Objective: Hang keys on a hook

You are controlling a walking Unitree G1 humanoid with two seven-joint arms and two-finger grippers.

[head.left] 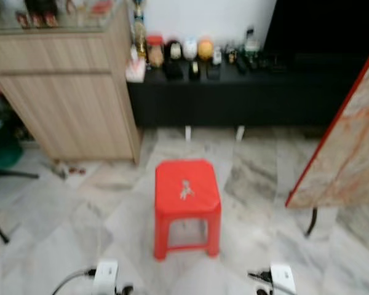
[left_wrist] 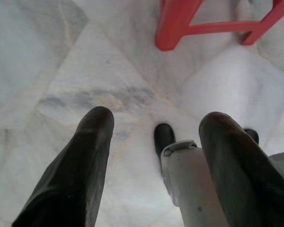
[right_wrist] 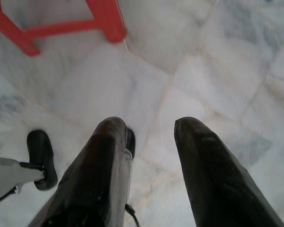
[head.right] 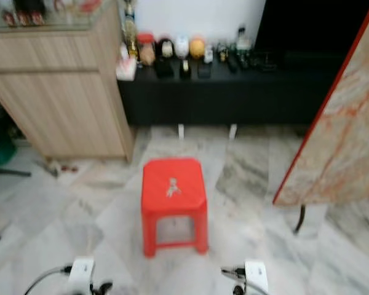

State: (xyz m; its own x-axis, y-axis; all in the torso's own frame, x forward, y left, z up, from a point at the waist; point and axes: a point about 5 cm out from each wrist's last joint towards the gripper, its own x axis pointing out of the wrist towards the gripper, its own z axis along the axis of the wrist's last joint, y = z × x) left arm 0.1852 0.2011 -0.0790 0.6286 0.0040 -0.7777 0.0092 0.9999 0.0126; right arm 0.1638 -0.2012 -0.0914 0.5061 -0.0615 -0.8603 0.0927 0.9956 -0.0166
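Note:
A small bunch of keys [head.left: 186, 189] lies on the seat of a red plastic stool [head.left: 187, 206] standing on the marble floor ahead of me. Both arms hang low at the bottom of the eye views, short of the stool. My left gripper [left_wrist: 154, 125] is open over bare floor, with the stool's legs [left_wrist: 177, 23] beyond its fingertips. My right gripper [right_wrist: 149, 127] is open too, nothing between its fingers, and the stool's legs [right_wrist: 106, 21] lie past it. I cannot make out a hook.
A wooden cabinet [head.left: 67, 92] stands at the left. A low black bench [head.left: 234, 92] with jars and small items runs along the back wall. A marble-patterned, red-edged table [head.left: 350, 147] juts in from the right. A green tub-like object sits far left.

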